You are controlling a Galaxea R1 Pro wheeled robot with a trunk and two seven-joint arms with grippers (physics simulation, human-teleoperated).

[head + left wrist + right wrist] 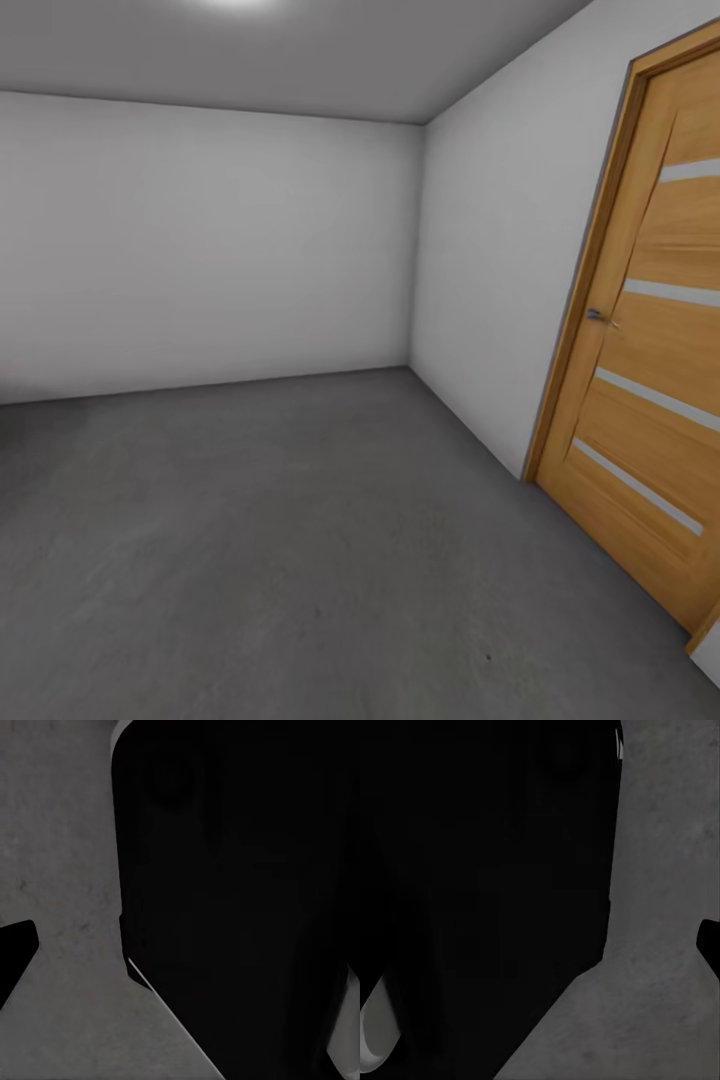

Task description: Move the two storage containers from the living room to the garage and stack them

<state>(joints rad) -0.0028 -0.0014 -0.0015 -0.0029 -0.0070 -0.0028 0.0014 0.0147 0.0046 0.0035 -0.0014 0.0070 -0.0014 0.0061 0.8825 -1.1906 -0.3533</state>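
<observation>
Beneath grey-white walls [200, 240], the floor [300, 540] lies dark and speckled (wooden door [650, 370] rightward); either gripper's state: cannot tell.

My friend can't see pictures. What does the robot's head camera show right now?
A bare room with a dark grey concrete floor and plain grey-white walls meeting in a corner. A closed wooden door with pale horizontal stripes and a small metal handle stands in the wall at the right, and a soft light glows on the ceiling.
</observation>
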